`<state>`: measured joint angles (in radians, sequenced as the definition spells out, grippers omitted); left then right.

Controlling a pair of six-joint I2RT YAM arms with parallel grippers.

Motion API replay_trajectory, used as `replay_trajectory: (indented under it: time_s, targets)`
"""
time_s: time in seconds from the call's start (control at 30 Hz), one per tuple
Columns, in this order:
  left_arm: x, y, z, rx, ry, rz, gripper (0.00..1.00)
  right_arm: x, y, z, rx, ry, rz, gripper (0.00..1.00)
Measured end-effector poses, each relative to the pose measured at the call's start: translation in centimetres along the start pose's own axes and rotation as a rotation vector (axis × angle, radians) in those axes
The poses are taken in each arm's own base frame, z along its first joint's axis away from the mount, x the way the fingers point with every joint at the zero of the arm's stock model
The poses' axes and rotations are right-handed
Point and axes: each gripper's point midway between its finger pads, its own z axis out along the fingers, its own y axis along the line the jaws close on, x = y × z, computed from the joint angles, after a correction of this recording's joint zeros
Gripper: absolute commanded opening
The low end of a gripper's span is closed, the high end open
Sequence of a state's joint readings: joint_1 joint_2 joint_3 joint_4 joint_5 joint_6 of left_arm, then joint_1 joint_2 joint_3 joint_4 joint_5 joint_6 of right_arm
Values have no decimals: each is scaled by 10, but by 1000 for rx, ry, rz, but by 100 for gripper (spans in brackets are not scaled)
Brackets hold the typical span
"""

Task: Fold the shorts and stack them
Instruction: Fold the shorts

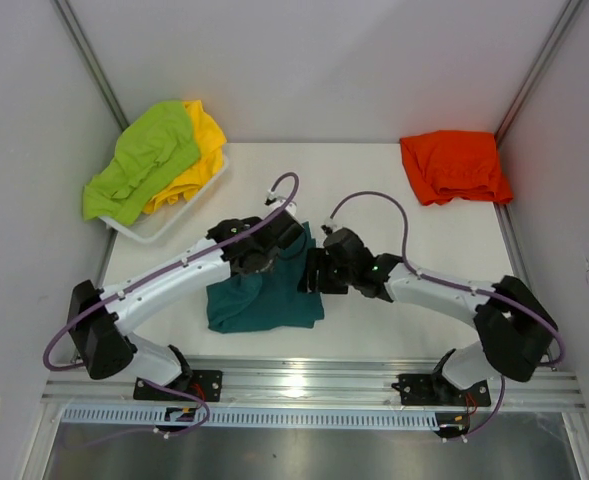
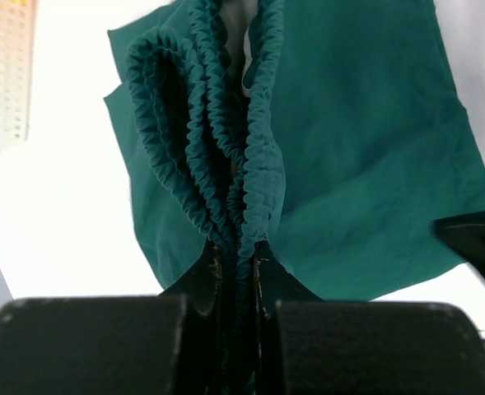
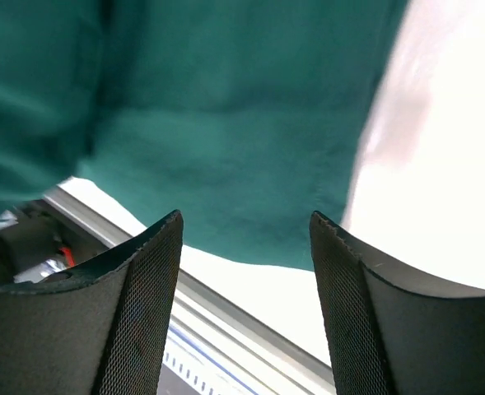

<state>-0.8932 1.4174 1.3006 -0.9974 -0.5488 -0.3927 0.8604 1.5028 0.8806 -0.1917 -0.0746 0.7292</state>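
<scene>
At the front middle of the desk (image 1: pixel 394 200), teal shorts (image 1: pixel 264 300), lying mostly flat, with the upper end lifted between the two arms. Pinched in the left end effector (image 2: pixel 238 265): the gathered elastic waistband of those shorts, bunched into several ruffled folds between fingers (image 2: pixel 213 276) closed almost together, and the rest of the cloth spread out smooth beyond. From above, placed over the upper left part of the garment. Just to the right, at the cloth's right edge, the right end effector (image 1: pixel 316 272), parted wide with nothing between its meshed pads (image 3: pixel 143 313). Beyond the tips, blurred teal fabric. Through the gap, a strip of pale desk and the metal front rail (image 3: pixel 226 321). Hard to tell from any view whether those tips meet the cloth or hang just clear of it. In the far back right corner of the desk, well apart from both arms: orange shorts (image 1: pixel 454 165), in a compact, rumpled rectangle. At the back left, against the wall: a white tray (image 1: pixel 169 232) carrying lime green shorts (image 1: pixel 139 165) draped over yellow shorts (image 1: pixel 202 150), both crumpled and spilling past the rim.
</scene>
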Motion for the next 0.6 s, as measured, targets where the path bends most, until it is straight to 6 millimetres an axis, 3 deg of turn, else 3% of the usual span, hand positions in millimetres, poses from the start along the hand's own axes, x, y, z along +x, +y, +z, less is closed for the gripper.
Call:
replay_trajectory:
  time_s: [0.13, 0.23, 0.43, 0.53, 0.6]
  targets:
    - [8, -9, 12, -14, 32, 17, 0, -30, -6, -27, -10, -84, 19, 60]
    - [7, -15, 13, -7, 24, 15, 0, -42, -23, -30, 17, -111, 43, 50]
    - [7, -27, 15, -22, 28, 26, 0, -12, -74, -5, 105, -21, 97, 39]
    - [11, -32, 21, -33, 48, 29, 0, 6, -85, 12, 115, 40, 112, 38]
    - [12, -33, 23, -35, 53, 30, 0, 6, -78, 19, 72, 44, 123, 37]
